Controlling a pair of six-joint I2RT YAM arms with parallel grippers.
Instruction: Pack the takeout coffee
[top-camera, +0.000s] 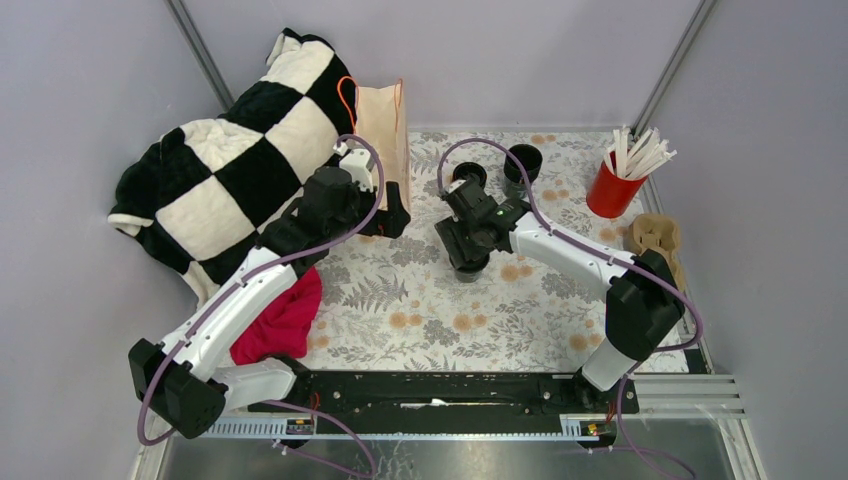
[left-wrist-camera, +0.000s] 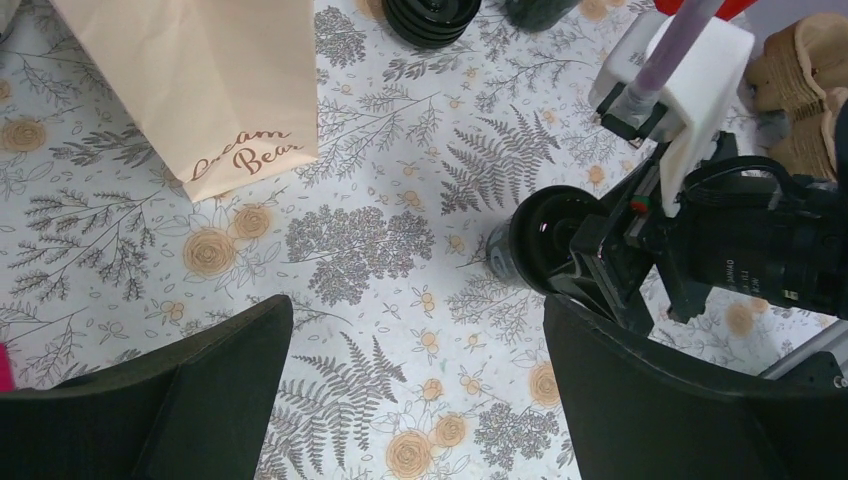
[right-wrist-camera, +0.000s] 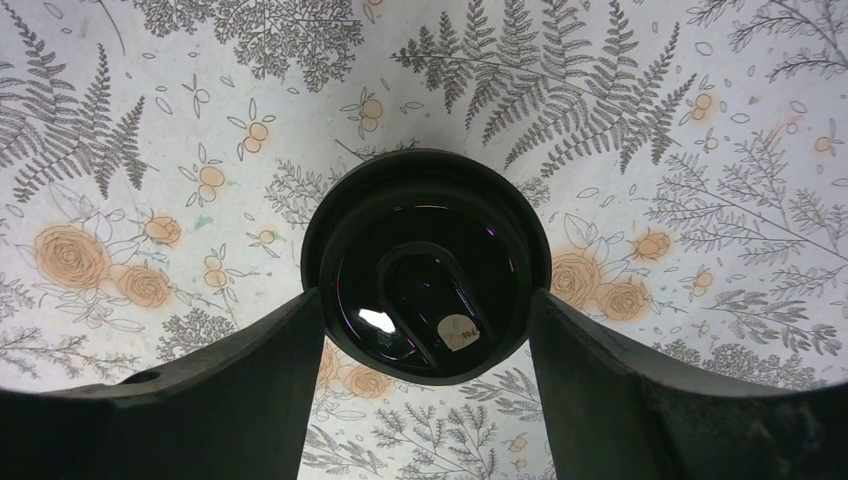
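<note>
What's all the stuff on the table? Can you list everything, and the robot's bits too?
small black lidded disposable cup: one, black, mid-table
tan paper bag: one, tan with brown writing, standing at the back
squat stack of black lids: one stack, black, back centre
stack of black lidless cups: one stack, black, right of the lids
red cup: one, red, back right
white sticks: a bunch, white, in the red cup
brown cardboard cup carrier: one, brown, right edge
checkered blanket: one, black and white, back left
red cloth: one, red, near left
floral tablecloth: one, white, grey and orange, under everything
left gripper: one, black, open, near the bag
right gripper: one, black, closing on the lidded cup
</note>
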